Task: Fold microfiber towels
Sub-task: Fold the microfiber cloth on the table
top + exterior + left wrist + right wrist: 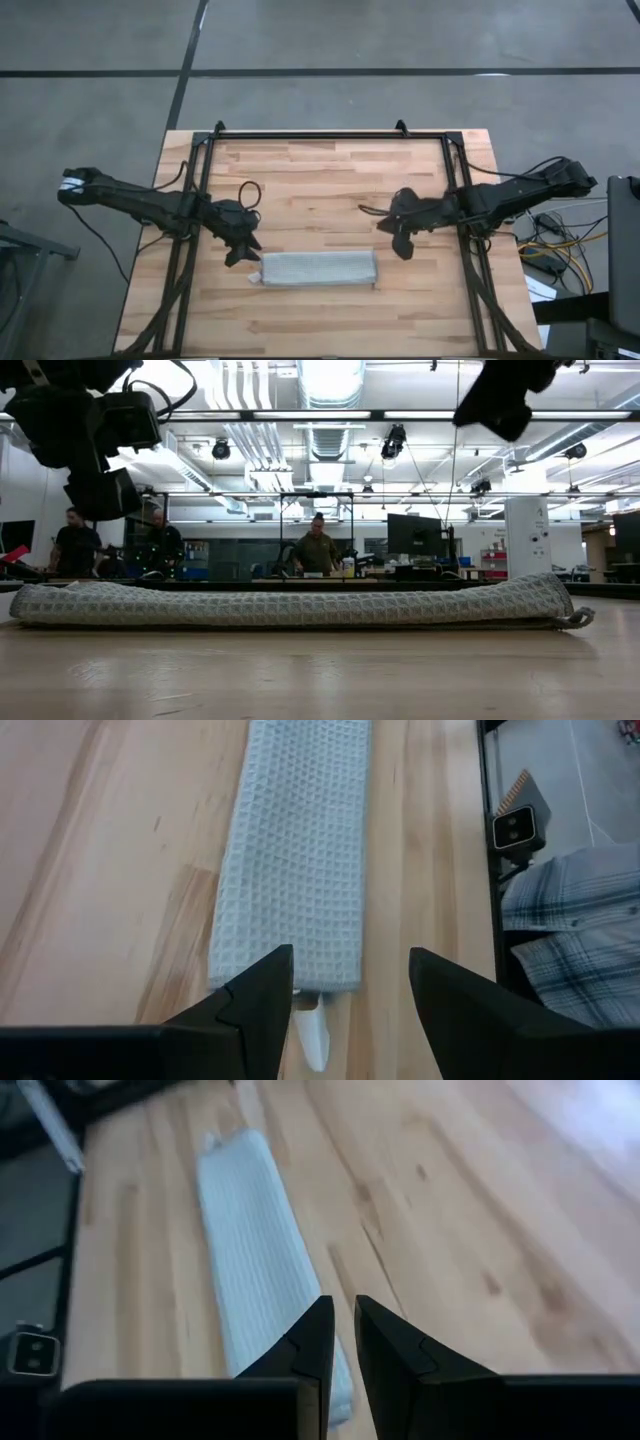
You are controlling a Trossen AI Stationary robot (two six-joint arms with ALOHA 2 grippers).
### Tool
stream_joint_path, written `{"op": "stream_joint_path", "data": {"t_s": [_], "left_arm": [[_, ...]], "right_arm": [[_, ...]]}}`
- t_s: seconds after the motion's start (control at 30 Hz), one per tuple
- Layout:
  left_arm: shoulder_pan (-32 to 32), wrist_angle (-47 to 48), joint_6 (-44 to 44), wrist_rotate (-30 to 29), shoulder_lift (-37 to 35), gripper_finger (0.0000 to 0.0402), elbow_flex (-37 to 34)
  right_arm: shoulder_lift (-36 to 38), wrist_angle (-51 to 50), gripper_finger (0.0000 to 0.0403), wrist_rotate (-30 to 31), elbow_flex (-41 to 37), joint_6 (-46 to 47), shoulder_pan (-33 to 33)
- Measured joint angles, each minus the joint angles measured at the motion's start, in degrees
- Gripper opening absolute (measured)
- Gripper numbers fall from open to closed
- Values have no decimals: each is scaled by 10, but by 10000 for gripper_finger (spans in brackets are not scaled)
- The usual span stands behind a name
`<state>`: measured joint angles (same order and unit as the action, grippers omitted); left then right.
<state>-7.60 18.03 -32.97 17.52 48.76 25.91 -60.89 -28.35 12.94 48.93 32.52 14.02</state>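
The microfiber towel (317, 268) lies folded into a long narrow strip on the wooden table, near its front edge; it also shows as a flat band in the low view (290, 603). A small white tag (312, 1035) sticks out at its left end. My left gripper (243, 252) hangs open above the table just off the towel's left end (285, 975), touching nothing. My right gripper (404, 245) hovers above the table by the towel's right end (330, 1380), its fingers nearly together with nothing between them.
A black frame rail (330, 135) runs along the table's far side and down both sides (470, 270). Bare wood (320, 190) lies between the two arms. A person in a plaid shirt (575, 940) stands beside the table; more people (317, 552) are in the room behind.
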Motion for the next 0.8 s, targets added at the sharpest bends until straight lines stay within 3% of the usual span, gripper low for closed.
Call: {"op": "stream_joint_path", "data": {"t_s": [0.1, 0.33, 0.57, 0.8], "left_arm": [[0, 0, -1, 0, 0, 204, 0], [-1, 41, -35, 0, 0, 204, 0], [-1, 51, -50, 2, 0, 204, 0], [-1, 53, -81, 2, 0, 204, 0]], "right_arm": [[-29, 1, 43, -12, 0, 24, 0], [-91, 3, 43, -132, 0, 38, 5], [-120, 4, 43, -152, 0, 36, 18], [-133, 4, 43, -212, 0, 32, 19]]}}
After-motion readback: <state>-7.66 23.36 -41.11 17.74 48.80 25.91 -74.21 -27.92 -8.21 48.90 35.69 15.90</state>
